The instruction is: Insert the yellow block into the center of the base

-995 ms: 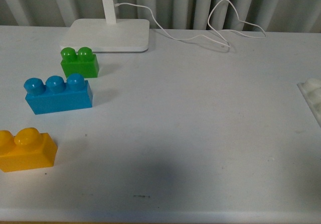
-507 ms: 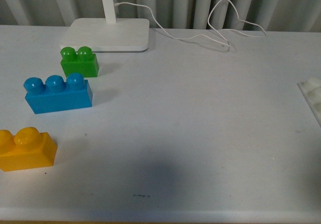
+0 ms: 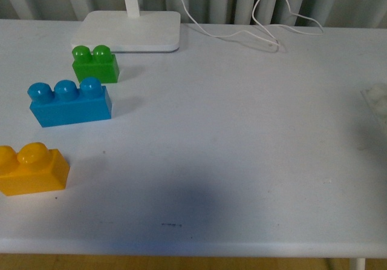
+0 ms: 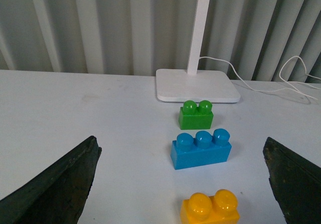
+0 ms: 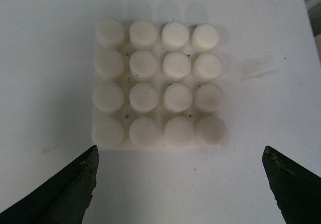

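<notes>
Yellow block [image 3: 31, 169] sits near the table's [image 3: 230, 131] front left corner, closer to the robot than the blue block [image 3: 69, 103]. Left gripper [image 4: 179, 141], wide open, faces it and should straddle its flat sides squarely before closing. Right gripper [image 5: 180, 151], also wide open, hovers over the base [image 5: 159, 89], well apart.

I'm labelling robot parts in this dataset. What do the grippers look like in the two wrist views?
Only the fingers show. The left gripper has two dark, near-black fingers, wedge-shaped and narrowing toward the tip, with a matte, slightly rough surface. The right gripper has matching dark wedge fingers. No cables, markings or arm links are visible, and the front view shows neither arm.
</notes>
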`<state>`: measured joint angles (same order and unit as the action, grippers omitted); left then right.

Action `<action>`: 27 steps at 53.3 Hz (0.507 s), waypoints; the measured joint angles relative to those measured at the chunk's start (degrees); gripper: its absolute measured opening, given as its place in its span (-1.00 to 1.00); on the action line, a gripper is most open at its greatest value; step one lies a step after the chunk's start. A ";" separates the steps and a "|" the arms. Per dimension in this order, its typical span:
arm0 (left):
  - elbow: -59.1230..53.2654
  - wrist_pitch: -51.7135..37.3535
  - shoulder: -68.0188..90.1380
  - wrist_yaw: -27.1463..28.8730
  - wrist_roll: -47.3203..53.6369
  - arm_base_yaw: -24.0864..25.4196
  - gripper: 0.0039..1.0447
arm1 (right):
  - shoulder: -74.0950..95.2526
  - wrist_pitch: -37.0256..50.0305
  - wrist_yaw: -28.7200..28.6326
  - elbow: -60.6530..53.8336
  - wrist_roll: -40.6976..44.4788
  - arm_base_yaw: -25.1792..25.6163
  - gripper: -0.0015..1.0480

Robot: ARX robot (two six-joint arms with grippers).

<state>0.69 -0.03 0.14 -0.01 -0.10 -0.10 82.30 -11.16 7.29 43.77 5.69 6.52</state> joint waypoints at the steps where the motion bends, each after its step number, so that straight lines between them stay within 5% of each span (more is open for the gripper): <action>1: 0.00 0.00 0.00 0.02 0.02 0.00 0.88 | 2.47 -0.83 0.04 1.90 0.44 0.31 0.82; 27: 0.00 0.00 0.00 0.02 0.00 0.00 0.88 | 23.02 -8.74 1.16 19.45 -0.09 5.70 0.82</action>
<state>0.69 -0.03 0.14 0.01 -0.10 -0.10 105.32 -19.90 8.45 63.22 5.61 12.23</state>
